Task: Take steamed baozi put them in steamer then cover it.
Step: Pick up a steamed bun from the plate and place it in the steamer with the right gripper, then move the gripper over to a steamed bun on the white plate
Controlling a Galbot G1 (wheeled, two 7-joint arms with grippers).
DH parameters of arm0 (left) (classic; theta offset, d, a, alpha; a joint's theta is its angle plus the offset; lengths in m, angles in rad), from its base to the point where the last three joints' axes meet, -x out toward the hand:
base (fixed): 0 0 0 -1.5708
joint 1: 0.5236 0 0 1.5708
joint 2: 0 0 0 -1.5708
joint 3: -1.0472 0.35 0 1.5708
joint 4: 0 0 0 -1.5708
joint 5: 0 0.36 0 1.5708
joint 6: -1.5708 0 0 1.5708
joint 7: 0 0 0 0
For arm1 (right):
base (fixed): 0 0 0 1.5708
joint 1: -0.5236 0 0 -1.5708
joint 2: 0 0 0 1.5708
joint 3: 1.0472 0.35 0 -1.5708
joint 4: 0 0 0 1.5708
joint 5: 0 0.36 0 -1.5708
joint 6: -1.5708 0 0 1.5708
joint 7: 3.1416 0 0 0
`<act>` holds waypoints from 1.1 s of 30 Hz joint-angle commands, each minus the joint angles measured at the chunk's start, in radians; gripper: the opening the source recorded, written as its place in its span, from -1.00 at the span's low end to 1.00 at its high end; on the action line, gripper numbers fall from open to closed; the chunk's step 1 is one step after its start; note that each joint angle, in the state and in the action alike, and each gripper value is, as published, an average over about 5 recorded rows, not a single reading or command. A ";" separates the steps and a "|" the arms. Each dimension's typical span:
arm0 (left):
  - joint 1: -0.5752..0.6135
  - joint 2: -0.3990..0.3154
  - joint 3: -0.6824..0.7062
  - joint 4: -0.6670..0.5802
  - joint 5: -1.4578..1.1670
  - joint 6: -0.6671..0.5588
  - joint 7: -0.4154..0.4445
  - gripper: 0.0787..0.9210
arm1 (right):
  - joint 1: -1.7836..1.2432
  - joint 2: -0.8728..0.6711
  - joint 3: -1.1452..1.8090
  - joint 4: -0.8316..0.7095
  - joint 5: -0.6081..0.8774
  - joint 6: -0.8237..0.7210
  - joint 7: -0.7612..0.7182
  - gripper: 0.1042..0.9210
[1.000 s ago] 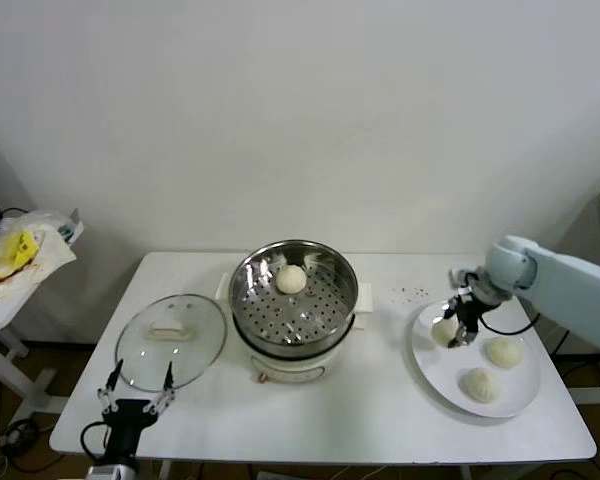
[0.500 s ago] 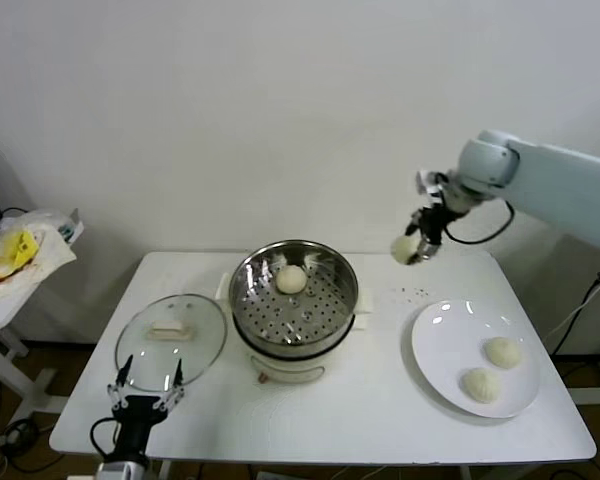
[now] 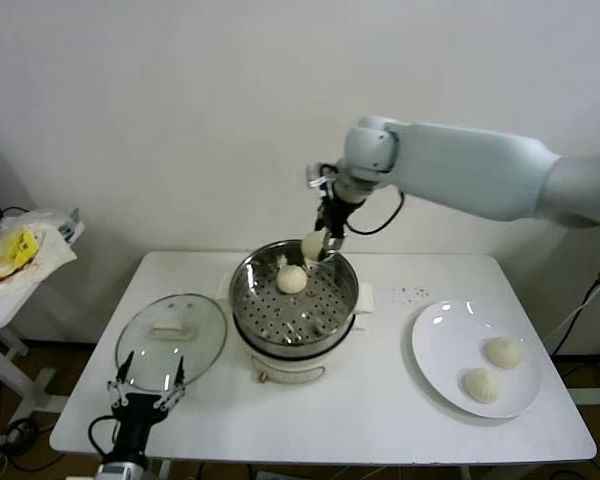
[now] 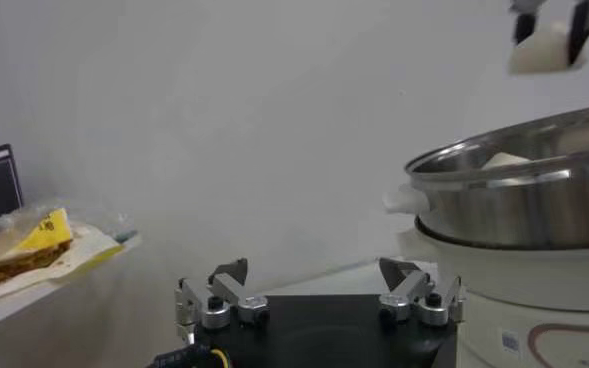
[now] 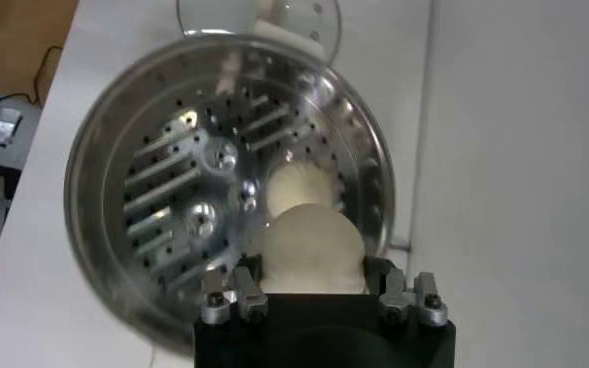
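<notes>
My right gripper (image 3: 317, 243) is shut on a cream-white baozi (image 3: 312, 245) and holds it just above the far rim of the steel steamer (image 3: 255, 300). In the right wrist view the held baozi (image 5: 311, 248) sits between the jaws over the perforated steamer (image 5: 154, 215). One baozi (image 3: 291, 280) lies inside the steamer, also seen in the right wrist view (image 5: 300, 186). Two more baozi (image 3: 503, 352) (image 3: 480, 385) lie on the white plate (image 3: 440, 345) at the right. My left gripper (image 3: 145, 391) is open and empty, low at the table's front left.
The round glass lid (image 3: 205, 345) lies flat on the table left of the steamer. A side table with a yellow-and-white bag (image 3: 20, 252) stands at the far left. The left wrist view shows the steamer's side (image 4: 519, 205) and the held baozi (image 4: 540, 48).
My right gripper has carried the baozi left from above the plate side to over the steamer's far rim and raised it. The left arm has hardly moved.
</notes>
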 commanded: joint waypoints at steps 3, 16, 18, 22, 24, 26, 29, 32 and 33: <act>0.015 0.017 -0.011 -0.012 -0.005 -0.002 -0.002 0.77 | -0.124 0.216 0.014 -0.089 0.002 -0.030 0.030 0.36; 0.000 0.010 -0.012 0.014 -0.011 0.000 -0.002 0.77 | -0.190 0.213 -0.001 -0.099 -0.052 -0.020 0.030 0.37; -0.003 0.009 -0.012 0.017 -0.011 0.001 -0.002 0.77 | -0.195 0.211 0.000 -0.103 -0.055 -0.017 0.031 0.43; -0.008 0.010 -0.011 0.022 -0.011 0.002 -0.002 0.77 | -0.199 0.204 0.005 -0.097 -0.054 -0.018 0.033 0.65; -0.010 0.011 -0.012 0.024 -0.011 0.003 -0.002 0.77 | -0.194 0.193 0.008 -0.087 -0.054 -0.018 0.029 0.73; -0.010 0.012 -0.013 0.026 -0.011 0.003 -0.003 0.77 | -0.179 0.176 0.009 -0.073 -0.055 -0.016 0.022 0.75; -0.009 0.013 -0.014 0.027 -0.011 0.002 -0.004 0.77 | -0.137 0.130 0.011 -0.042 -0.060 -0.008 0.005 0.76; -0.007 0.014 -0.015 0.028 -0.012 0.001 -0.005 0.77 | -0.081 0.066 0.016 -0.006 -0.065 0.008 -0.016 0.76; -0.006 0.014 -0.015 0.029 -0.013 0.001 -0.005 0.77 | -0.057 0.038 0.017 0.010 -0.067 0.016 -0.025 0.76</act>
